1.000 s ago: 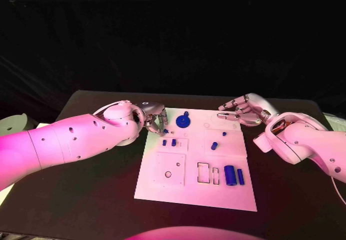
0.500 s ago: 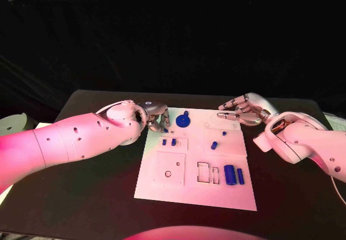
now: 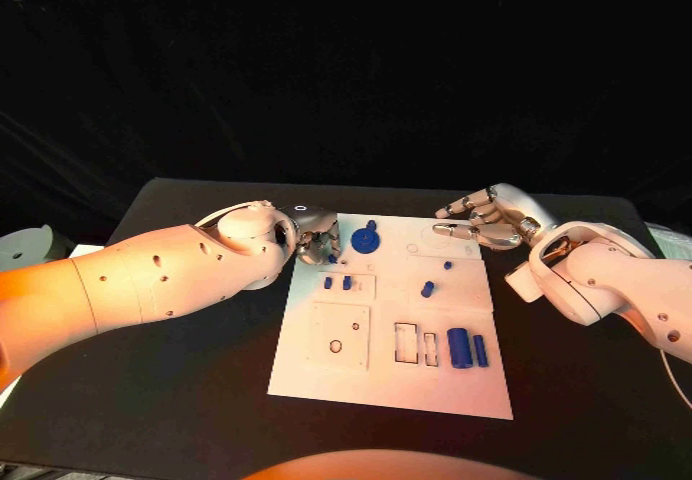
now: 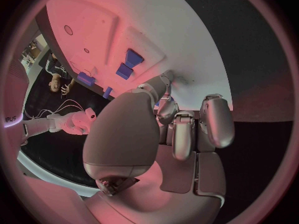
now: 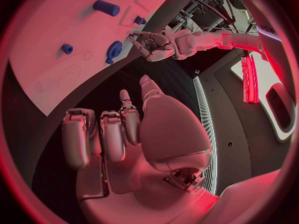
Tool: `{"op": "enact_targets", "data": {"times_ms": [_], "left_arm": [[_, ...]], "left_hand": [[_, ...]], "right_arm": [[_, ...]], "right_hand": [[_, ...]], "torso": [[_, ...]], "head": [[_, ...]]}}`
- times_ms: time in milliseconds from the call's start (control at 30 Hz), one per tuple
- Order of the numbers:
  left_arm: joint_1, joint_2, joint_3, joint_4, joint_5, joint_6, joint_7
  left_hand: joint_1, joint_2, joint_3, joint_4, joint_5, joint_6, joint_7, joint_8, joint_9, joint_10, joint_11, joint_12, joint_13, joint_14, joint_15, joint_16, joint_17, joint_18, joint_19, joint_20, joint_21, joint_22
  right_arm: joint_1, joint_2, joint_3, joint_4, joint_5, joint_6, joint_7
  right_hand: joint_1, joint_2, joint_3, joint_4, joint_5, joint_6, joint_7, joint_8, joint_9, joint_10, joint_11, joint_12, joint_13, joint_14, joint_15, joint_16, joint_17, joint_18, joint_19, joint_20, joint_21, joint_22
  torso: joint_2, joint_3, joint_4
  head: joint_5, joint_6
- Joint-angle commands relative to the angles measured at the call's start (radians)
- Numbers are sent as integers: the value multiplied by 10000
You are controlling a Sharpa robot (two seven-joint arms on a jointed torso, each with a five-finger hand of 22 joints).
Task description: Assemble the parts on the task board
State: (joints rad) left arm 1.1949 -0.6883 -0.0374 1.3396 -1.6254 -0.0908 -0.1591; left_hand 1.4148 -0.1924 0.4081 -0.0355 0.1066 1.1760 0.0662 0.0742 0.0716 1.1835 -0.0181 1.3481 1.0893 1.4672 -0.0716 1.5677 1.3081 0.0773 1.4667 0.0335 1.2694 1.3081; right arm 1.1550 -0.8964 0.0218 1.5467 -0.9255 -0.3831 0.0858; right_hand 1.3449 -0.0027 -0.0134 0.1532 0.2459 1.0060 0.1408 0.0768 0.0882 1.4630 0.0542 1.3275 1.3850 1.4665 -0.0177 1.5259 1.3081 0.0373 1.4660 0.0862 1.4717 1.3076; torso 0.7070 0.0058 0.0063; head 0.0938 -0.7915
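The white task board (image 3: 433,385) lies in the middle of the black table. On it sit a blue disc (image 3: 365,240), two small blue pegs (image 3: 338,284), two more small pieces (image 3: 428,291) and a large blue cylinder (image 3: 460,348) beside a thin bar (image 3: 480,351). My left hand (image 3: 313,240) hangs over the board's far left corner, fingers bent down and apart, holding nothing; its tips are close to a small blue piece (image 3: 332,259). My right hand (image 3: 483,224) hovers at the far right corner, fingers loosely bent, empty. The left wrist view shows the pegs (image 4: 129,63) beyond the left hand (image 4: 168,129).
Empty rectangular slots (image 3: 418,343) and a square recess with a hole (image 3: 339,335) mark the board's near half. Bare black table (image 3: 188,380) surrounds the board on all sides. A pale object (image 3: 22,243) sits off the table's left edge.
My left hand has barely moved, still over the board's corner. The right hand and the parts have not moved.
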Motion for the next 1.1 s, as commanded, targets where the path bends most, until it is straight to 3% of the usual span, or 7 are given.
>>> {"op": "enact_targets", "data": {"times_ms": [33, 833, 1100], "left_arm": [[-9, 47, -13, -49, -212, 590, -169], [-8, 258, -55, -160, -143, 2008, -652], [-5, 314, -74, -226, -128, 1867, -509]], "left_hand": [[-129, 1, 12, 28, -11, -17, 32, -63, -8, 105, 9, 93, 100, 1036, -58, 31, 2627, -180, 354, -45, 80, 1215], [-346, 145, -62, 237, 61, -211, 150, -111, -35, 440, 89, 379, 494, 1036, 3, 31, 2627, -284, 486, -8, 606, 1505], [-245, 383, 278, 258, 233, 227, 62, 32, 51, 1094, 11, 673, 1153, 1036, -48, 31, 2627, -387, 625, -28, 1157, 1783]], "right_arm": [[-5, 10, 0, 13, -25, 108, 87], [-5, -3, 0, 34, -25, 108, 79], [-3, -3, 0, 50, -25, 99, 73]], "right_hand": [[-80, 58, -72, -13, -7, 56, -18, 24, 12, 15, -29, -33, 312, 877, -50, -26, 1907, 59, 158, -48, -57, 675], [-91, 58, -96, -10, -23, 66, -25, 26, 15, 24, -35, -13, 324, 881, -55, -15, 1923, 58, 162, -51, -53, 683], [-91, 58, -96, -10, -23, 66, -25, 26, 15, 24, -35, -13, 324, 881, -55, -15, 1923, 58, 162, -51, -53, 683]], "torso": [[-7, 3, 2], [-4, 1, 5], [-10, 5, -3]], "head": [[11, -20], [-17, -63], [-13, -68]]}}
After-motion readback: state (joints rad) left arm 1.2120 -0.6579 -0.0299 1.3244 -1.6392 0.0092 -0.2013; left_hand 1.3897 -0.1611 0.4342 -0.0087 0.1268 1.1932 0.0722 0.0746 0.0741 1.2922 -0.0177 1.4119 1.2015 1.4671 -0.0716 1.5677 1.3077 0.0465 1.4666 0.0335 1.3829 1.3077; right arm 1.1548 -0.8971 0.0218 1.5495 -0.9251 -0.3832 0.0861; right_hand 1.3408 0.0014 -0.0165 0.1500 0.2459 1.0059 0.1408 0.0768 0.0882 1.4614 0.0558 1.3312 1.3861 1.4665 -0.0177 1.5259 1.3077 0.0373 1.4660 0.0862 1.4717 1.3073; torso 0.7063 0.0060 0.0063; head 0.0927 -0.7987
